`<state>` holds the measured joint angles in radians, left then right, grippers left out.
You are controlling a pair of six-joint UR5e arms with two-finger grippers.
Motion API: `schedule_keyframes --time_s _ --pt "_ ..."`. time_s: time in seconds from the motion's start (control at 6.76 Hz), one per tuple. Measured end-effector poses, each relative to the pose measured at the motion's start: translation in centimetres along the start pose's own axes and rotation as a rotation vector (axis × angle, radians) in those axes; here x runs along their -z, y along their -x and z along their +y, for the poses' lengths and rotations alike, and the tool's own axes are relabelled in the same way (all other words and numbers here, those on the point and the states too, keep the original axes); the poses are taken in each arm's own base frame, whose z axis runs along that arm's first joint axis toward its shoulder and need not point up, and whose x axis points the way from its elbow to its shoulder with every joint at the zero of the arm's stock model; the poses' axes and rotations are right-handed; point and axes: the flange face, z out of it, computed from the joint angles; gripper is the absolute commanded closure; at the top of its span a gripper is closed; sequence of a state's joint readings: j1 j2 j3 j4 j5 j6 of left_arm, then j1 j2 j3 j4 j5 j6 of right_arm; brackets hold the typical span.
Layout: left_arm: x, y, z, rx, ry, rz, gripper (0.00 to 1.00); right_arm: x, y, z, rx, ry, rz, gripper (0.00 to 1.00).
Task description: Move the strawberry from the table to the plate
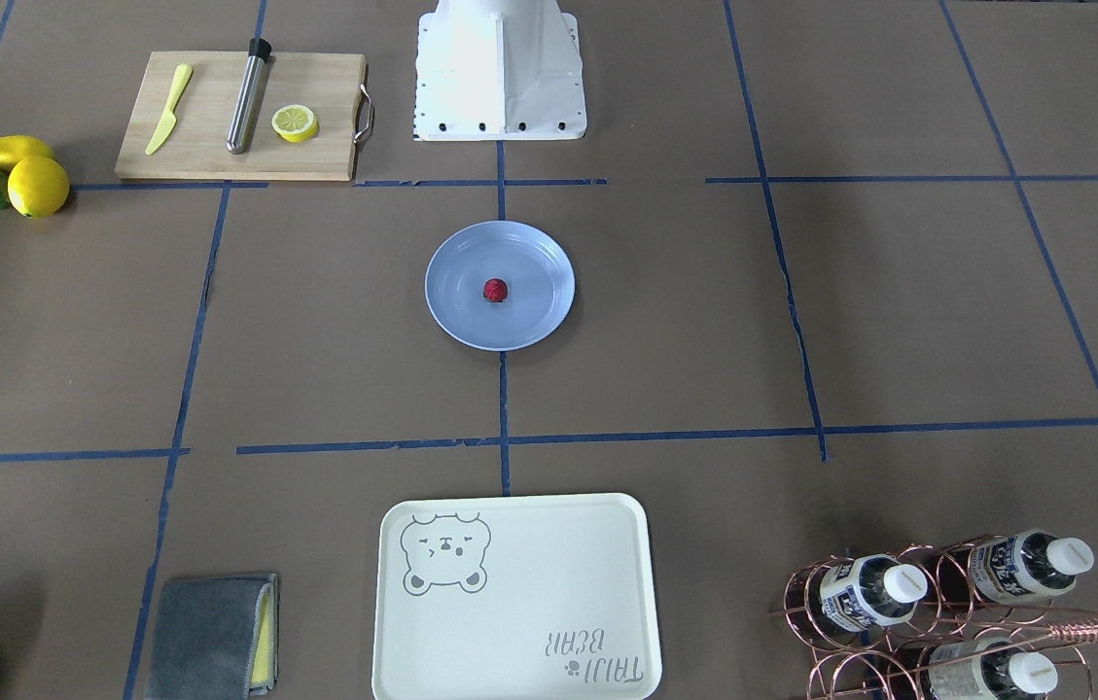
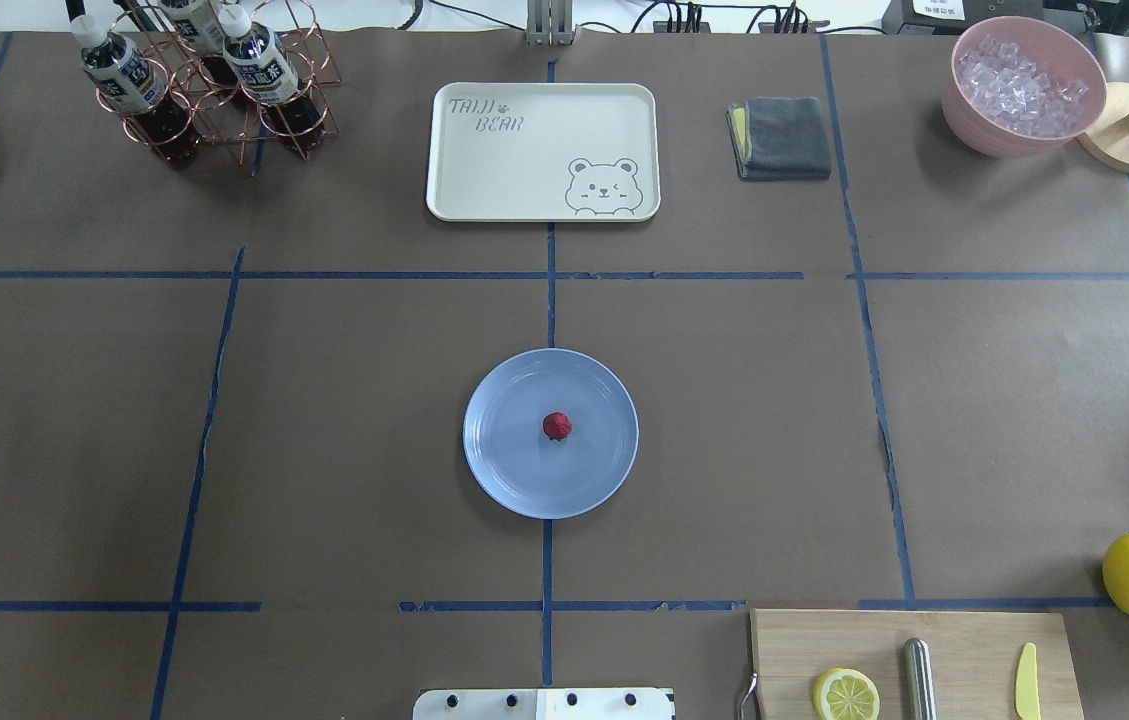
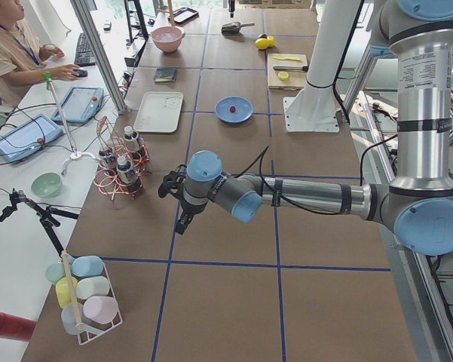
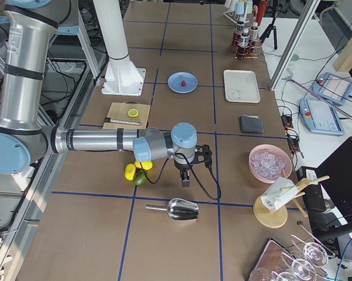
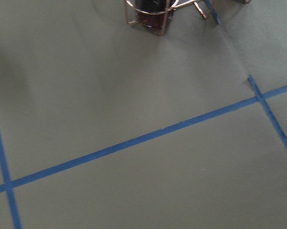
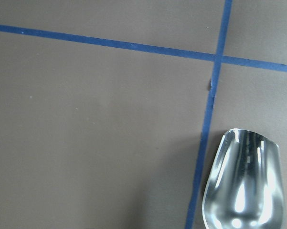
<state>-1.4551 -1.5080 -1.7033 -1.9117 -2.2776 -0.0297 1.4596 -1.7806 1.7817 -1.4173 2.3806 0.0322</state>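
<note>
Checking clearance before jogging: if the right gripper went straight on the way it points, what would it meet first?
The right gripper points down; it would probably meet bare table beside a blue tape line. The metal scoop lies just off to the side.

You are looking at a left arm [image 3: 309, 197] and a right arm [image 4: 94, 140] made of brushed silver tubes, with black bands ringing the tubes beside the joints. Round light-blue caps [image 3: 205, 166] are closing off every joint housing, and the largest ones are showing at the elbows. A thin black cable [image 4: 212, 186] is looping out from the right wrist, and a similar one is running along the left forearm under a dark strap. Each arm is ending in black hardware: the left gripper [image 3: 183, 222] and the right gripper [image 4: 185, 178]. A glossy white pedestal [image 1: 500, 68] is showing between the arms, and its flange is showing a row of dark screw holes [image 1: 482, 126].
</note>
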Motion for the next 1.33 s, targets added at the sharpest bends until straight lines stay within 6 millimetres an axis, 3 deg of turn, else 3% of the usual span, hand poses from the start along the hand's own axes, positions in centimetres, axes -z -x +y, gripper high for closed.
schedule_keyframes --time_s 0.15,0.3,1.03,1.33 --pt "0.7 1.3 0.0 0.045 0.053 0.002 0.00 0.6 -2.1 0.6 0.006 0.006 0.004 0.00" --pt "0.8 1.7 0.8 0.091 0.085 0.027 0.00 1.1 -2.7 0.5 0.003 0.005 0.006 0.00" --pt "0.3 1.5 4.4 0.202 0.120 0.106 0.00 2.1 -2.3 -0.9 -0.114 -0.022 0.011 0.00" --pt "0.8 1.1 4.2 0.179 0.094 0.106 0.00 2.0 -2.3 -0.9 -0.117 -0.020 0.005 0.00"
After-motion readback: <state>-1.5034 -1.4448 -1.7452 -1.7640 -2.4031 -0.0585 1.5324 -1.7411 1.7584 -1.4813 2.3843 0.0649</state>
